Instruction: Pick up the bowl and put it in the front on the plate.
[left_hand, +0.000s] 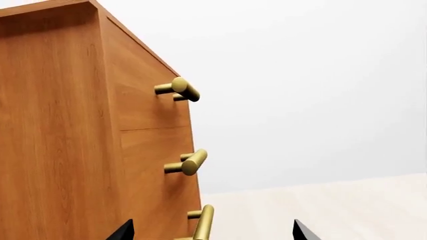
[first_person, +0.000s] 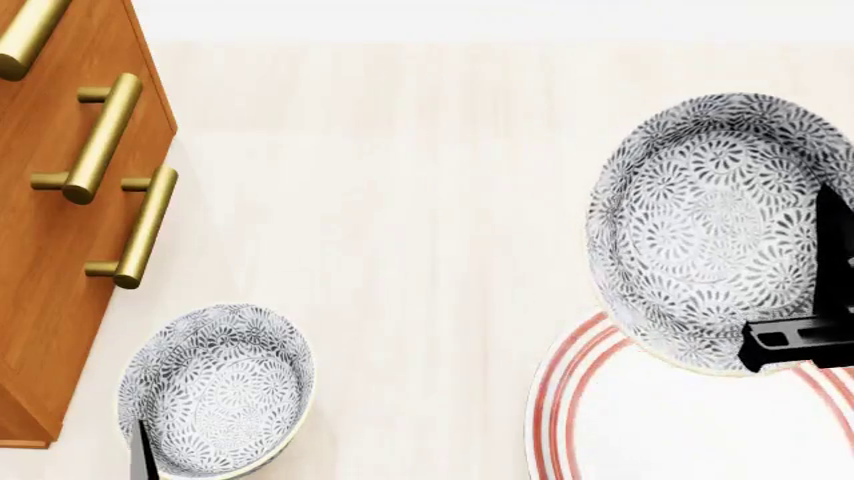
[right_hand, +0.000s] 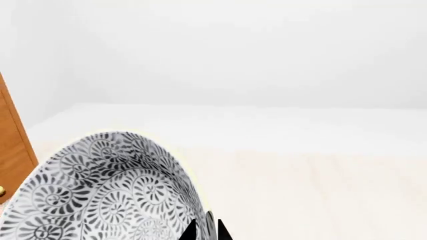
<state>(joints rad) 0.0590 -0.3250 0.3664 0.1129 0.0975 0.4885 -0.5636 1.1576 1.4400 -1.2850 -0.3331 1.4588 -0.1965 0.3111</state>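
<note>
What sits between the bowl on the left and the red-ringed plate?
Nothing: in the head view only bare pale tabletop separates the left bowl from the plate.

I see two bowls, one by my pincer and one further off. One plate. One wooden cabinet with three gold handles.

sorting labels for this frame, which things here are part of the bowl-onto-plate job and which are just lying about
Part of the job:
- the held bowl, lifted, overlapping the plate's edge in the head view
- the plate with red rings
- the right gripper, shut on that bowl's rim

Just lying about:
- the second bowl on the table
- the wooden drawer cabinet with brass handles
- the left gripper, open and empty
</note>
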